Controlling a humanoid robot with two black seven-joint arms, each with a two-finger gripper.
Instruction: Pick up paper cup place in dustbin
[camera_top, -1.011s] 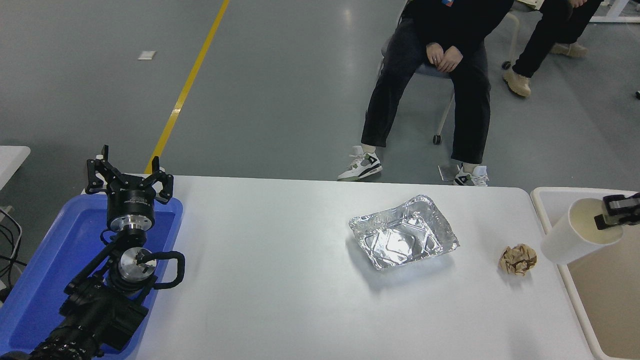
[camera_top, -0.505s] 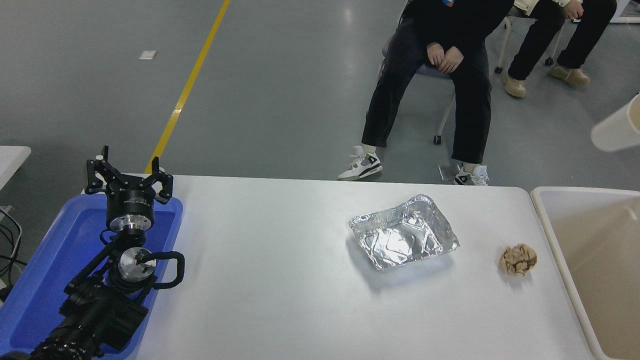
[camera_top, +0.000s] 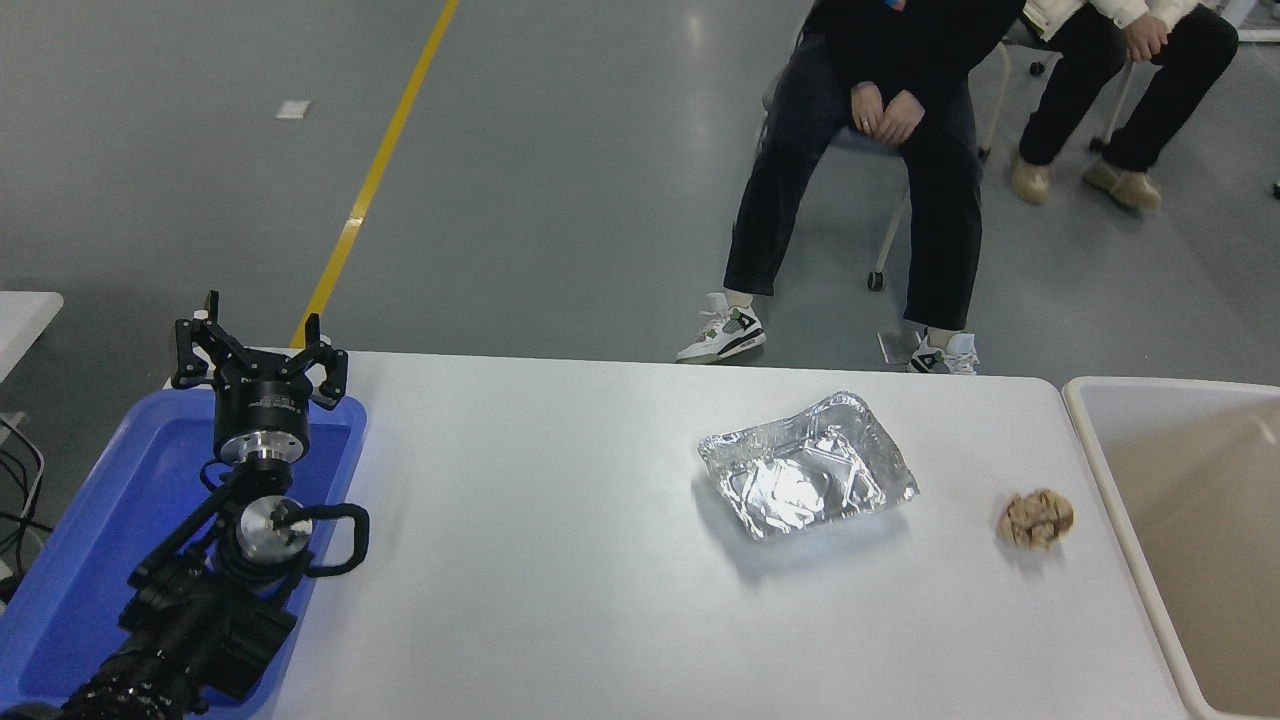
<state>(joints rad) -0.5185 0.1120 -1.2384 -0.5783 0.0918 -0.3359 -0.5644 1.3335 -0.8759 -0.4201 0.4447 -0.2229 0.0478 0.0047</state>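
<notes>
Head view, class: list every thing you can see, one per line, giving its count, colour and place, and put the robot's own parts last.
table: one, white, fills the lower picture.
foil tray: one, silver, crumpled, on the table right of centre.
paper ball: one, brown, crumpled, on the table between the foil tray and the dustbin.
dustbin: one, beige with a cream rim, at the table's right end; the visible part shows no cup.
plastic tray: one, blue, at the table's left end.
floor line: one, yellow, on the grey floor.
seated people: two, in dark trousers, beyond the table's far side.
paper cup: none in view.
left gripper: one, black, fingers spread, parked over the blue tray.
right gripper: not in view.
</notes>
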